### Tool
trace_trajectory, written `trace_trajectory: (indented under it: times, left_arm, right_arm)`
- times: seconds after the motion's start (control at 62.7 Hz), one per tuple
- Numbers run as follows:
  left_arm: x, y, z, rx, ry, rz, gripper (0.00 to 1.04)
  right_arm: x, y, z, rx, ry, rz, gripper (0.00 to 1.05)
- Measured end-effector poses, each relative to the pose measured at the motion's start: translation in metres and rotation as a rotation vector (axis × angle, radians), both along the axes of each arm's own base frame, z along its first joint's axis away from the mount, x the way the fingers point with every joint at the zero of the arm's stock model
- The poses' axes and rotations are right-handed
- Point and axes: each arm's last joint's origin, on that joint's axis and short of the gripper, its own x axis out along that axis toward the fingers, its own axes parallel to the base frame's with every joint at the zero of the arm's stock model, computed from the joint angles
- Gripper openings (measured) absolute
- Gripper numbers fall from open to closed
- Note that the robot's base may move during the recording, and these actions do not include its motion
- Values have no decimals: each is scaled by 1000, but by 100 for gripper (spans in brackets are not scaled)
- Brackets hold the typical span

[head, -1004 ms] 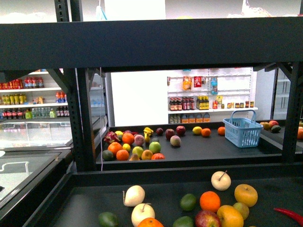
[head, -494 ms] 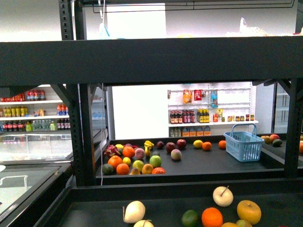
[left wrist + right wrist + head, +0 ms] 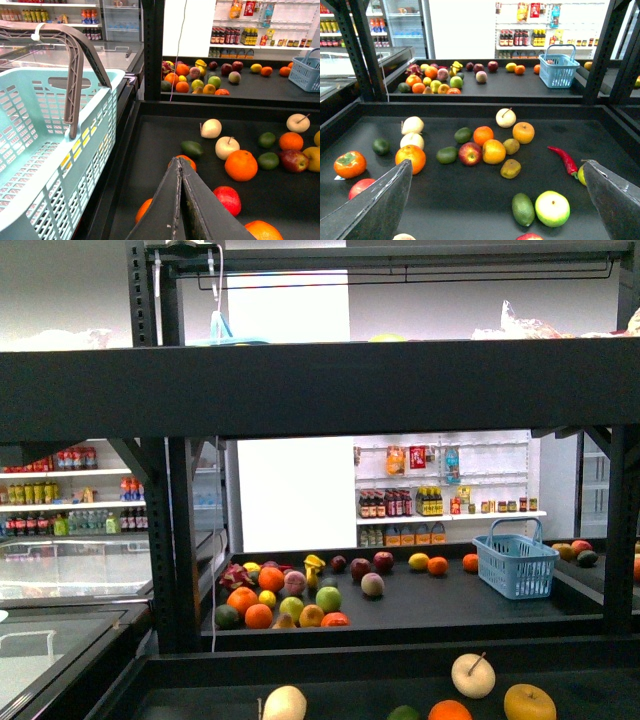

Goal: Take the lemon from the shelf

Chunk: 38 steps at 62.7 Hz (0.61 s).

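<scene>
I see bright, even overhead store light in all three views, with a blown-out white wall panel [image 3: 295,495] behind the shelf [image 3: 320,385]. The front view is slightly soft; wrist views are sharper, fruit casting only faint shadows.

No arm is seen in the front view. The dark grey left tool [image 3: 181,172] is seen with its two fingers pressed together. The dark grey right tool [image 3: 495,200] is spread wide, holding nothing.
</scene>
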Motion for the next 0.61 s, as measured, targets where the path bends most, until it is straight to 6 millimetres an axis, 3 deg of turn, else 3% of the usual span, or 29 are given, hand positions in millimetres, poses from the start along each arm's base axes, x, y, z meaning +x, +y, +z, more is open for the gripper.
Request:
trace_trajectory:
  times: [0.399, 0.606]
  left_arm:
    - [0, 0, -19, 0, -4, 2, 3]
    - [-1, 0, -19, 1, -9, 0, 3]
  right_arm:
    - [0, 0, 0, 0, 0, 0, 102]
    - [0, 0, 0, 0, 0, 0, 102]
